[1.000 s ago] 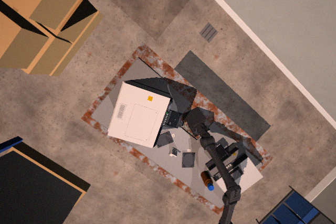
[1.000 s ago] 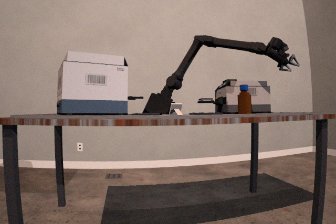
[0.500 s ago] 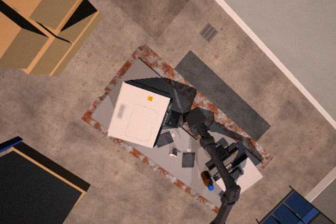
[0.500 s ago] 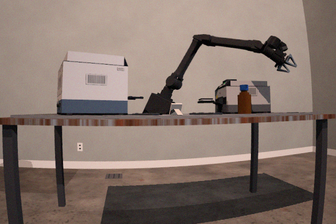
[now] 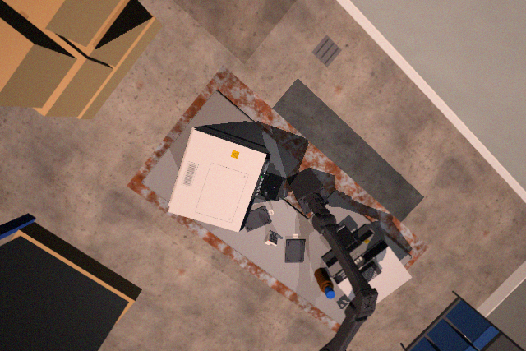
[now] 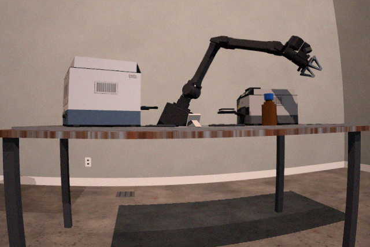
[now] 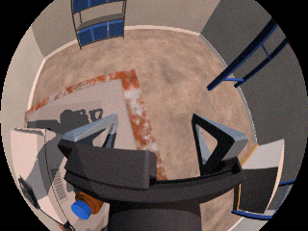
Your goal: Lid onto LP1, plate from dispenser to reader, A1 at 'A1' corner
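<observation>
My gripper [image 6: 317, 72] [image 7: 155, 116] is open and empty, high above and beyond the dispenser [image 5: 393, 277] [image 6: 258, 105]; it is outside the top view. The dispenser's dark stage [image 6: 227, 112] sticks out from its side, with a thin dark layer above it; I cannot tell plate from lid there, and the arm partly hides it from above. The reader [image 5: 220, 186] [image 6: 104, 98] is the big white box, its dark stage [image 5: 271, 187] [image 6: 149, 107] sticking out. Two dark bench positions, one [image 5: 258, 218] near the reader and one [image 5: 295, 250] mid-bench, have unreadable names.
The capped amber bottle [image 5: 322, 279] [image 6: 269, 114] [image 7: 93, 202] stands upright beside the dispenser. A small white stand [image 5: 270, 237] [image 6: 194, 118] sits between the bench positions. The arm [image 5: 339, 253] [image 6: 254, 44] reaches over the dispenser. The table edge [image 7: 140, 115] shows below the gripper.
</observation>
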Robot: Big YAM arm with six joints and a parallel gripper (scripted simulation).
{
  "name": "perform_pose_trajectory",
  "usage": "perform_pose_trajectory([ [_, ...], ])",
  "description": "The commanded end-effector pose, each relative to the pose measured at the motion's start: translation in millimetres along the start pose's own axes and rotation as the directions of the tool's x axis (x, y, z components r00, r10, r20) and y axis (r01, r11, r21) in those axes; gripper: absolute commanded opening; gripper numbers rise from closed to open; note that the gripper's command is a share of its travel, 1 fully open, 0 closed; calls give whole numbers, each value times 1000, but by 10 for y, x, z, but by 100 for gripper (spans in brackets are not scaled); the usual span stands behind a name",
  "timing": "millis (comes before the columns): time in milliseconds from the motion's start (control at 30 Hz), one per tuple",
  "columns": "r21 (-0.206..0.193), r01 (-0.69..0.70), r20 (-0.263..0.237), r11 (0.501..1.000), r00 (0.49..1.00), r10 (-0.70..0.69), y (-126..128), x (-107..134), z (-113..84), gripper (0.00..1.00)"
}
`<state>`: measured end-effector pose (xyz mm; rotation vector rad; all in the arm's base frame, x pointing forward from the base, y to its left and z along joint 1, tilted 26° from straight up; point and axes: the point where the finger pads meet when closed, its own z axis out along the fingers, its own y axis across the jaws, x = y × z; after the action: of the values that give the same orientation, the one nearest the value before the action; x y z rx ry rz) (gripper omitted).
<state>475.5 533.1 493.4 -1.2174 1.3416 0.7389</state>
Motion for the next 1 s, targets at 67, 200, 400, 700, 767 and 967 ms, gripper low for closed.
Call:
perform_pose_trajectory([
  [67,29,-23,-54,999,998,25,92,-248,-175,100],
  [200,13,-5,-24,1000,1000,5,52,-222,-280,100],
  [400,46,5,-31,999,1000,-4,-280,79,-498,100],
  [700,75,-64,-125,995,989,73,-209,108,-568,100],
  [767,87,-58,-123,995,990,68,-311,193,-668,100],
  [967,109,-43,-129,993,990,57,-558,489,-879,100],
])
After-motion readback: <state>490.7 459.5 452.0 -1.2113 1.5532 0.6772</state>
